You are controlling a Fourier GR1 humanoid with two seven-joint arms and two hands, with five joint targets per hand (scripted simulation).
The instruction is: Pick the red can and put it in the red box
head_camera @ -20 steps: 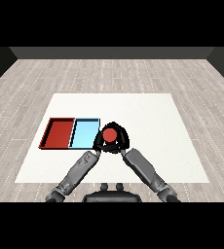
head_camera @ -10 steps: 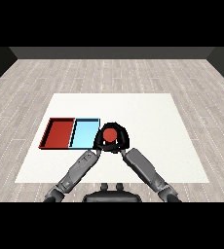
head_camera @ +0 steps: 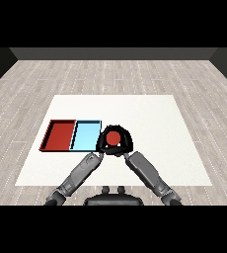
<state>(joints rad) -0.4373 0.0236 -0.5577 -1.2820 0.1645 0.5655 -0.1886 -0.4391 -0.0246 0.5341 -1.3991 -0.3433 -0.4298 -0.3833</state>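
Currently, you see the small red cylindrical can (head_camera: 113,138) held upright above the white rectangular table (head_camera: 150,118), just to the right of the light blue shallow tray (head_camera: 86,136) and outside both trays; its round red top faces up toward the head view. Note that the black right hand (head_camera: 126,142) is curled around the can, with dark fingers arching over its far side and down its right flank; treat this hand as grasping the can. Observe that the black left hand (head_camera: 102,145) sits at the can's left side, touching or nearly touching it; you cannot tell from this view whether its fingers are curled or relaxed, since they merge with the dark mass of the other hand.

Check the two grey forearms; the left grey forearm (head_camera: 81,173) rises from the lower left and the right grey forearm (head_camera: 147,173) from the lower right, and both converge at the can, forming an inverted V.

Locate the red shallow tray (head_camera: 59,135) at the left; it lies side by side with the light blue tray, the two touching along one long edge; the light blue tray lies between the red tray and the can. Grey wood-plank flooring (head_camera: 110,74) surrounds the table.
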